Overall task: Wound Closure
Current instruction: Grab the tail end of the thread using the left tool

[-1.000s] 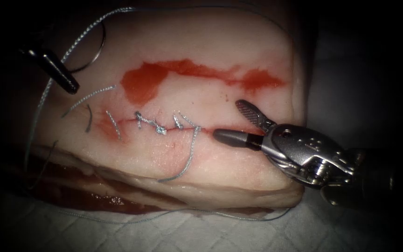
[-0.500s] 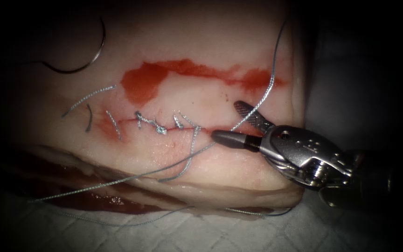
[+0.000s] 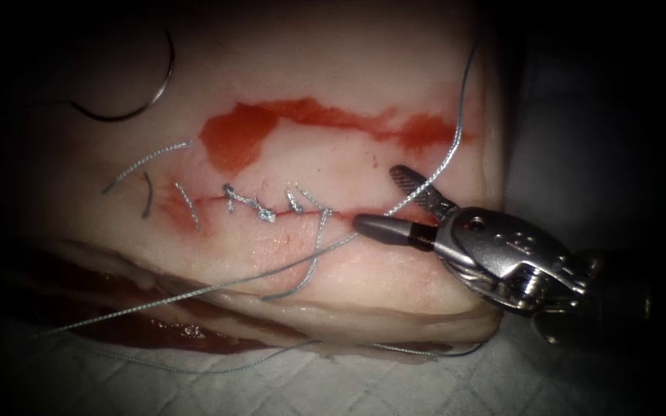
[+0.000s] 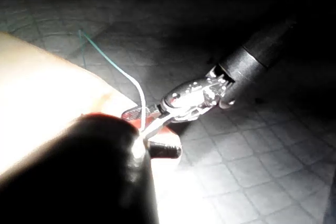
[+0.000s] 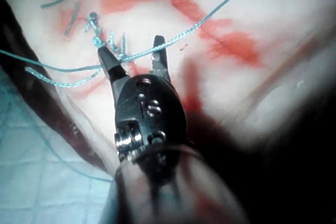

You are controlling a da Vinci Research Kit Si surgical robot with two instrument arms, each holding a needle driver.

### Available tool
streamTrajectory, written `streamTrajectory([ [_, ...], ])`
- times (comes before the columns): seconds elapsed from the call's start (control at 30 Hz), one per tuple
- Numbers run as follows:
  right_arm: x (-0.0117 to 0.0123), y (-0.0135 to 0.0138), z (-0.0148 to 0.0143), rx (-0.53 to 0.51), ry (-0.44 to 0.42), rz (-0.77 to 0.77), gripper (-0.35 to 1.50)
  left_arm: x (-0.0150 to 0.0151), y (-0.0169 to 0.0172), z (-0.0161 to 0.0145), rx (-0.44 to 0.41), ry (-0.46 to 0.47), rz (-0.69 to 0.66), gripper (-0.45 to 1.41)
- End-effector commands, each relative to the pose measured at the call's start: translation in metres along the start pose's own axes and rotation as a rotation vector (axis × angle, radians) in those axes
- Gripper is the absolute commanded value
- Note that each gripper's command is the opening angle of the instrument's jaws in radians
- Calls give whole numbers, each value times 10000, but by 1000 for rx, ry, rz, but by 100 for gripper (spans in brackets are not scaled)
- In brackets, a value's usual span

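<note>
The tissue (image 3: pixel 333 69) has a horizontal cut (image 3: pixel 210 202) with knotted stitches (image 3: pixel 248 203) along its middle. My right tool (image 3: pixel 379 199) sits at the cut's right end, jaws open and gripping nothing. The long thread (image 3: pixel 256 275) runs from the lower left, between those open jaws, and up past the tissue's right edge. The right wrist view shows the same thread (image 5: pixel 173 39) crossing between the right tool's (image 5: pixel 131 45) spread jaws. The curved needle (image 3: pixel 136 114) lies free on the tissue at the upper left, not in it. My left tool's dark body (image 4: pixel 100 171) looms close in its own wrist view.
Red fluid (image 3: pixel 240 131) stains the tissue above the cut. Cut thread ends (image 3: pixel 148 158) lie left of the stitches, and a loose tail (image 3: pixel 314 258) hangs down from the last stitch. White quilted cloth (image 3: pixel 271 385) lies under the tissue.
The left tool has gone from the upper left of the endoscope view. The thread has swung from the left edge to run across the tissue through the right tool's open jaws.
</note>
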Motion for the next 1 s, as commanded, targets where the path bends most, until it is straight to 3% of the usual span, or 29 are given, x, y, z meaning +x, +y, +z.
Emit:
streamTrajectory([
  [0.03,-2,-1,2,-6,1,2,140,-4,5,4,-3,0,3,86],
  [0.17,-3,-8,-29,-52,16,17,133,2,8,67,29,117,5,86],
  [0.27,3,-9,-39,-68,59,24,130,0,17,76,-8,121,-8,84],
  [0.3,8,-9,-46,-72,120,8,130,-2,23,81,-35,120,-18,83],
  [0.33,15,-8,-56,-54,251,-12,131,-4,33,90,-66,117,-40,79],
  [0.37,19,-7,-60,-25,323,-12,135,-4,40,97,-72,104,-47,74],
  [0.4,19,-7,-60,-25,323,-12,135,-4,40,97,-72,104,-47,74],
  [0.43,24,-7,-64,20,410,-38,138,-4,44,102,-77,79,-72,69],
  [0.47,28,-6,-68,56,468,-58,131,-2,48,108,-82,55,-77,68],
  [0.5,39,-3,-76,111,581,-102,121,2,58,120,-88,-20,-56,68],
  [0.6,55,1,-86,100,673,-109,116,9,68,129,-80,-121,-32,69],
  [0.7,66,6,-91,107,687,-33,116,13,72,127,-78,-173,-33,71],
  [0.73,79,14,-96,39,720,12,123,19,77,122,-110,-242,-28,79],
  [0.77,79,14,-96,39,720,12,123,19,77,122,-110,-242,-28,79],
  [0.8,91,24,-101,-28,754,56,128,25,82,117,-147,-306,-24,79],
  [0.9,100,34,-103,-96,795,71,130,31,86,114,-162,-341,-35,78],
  [1.0,121,58,-109,-181,891,86,126,47,99,110,-164,-370,-64,78],
])
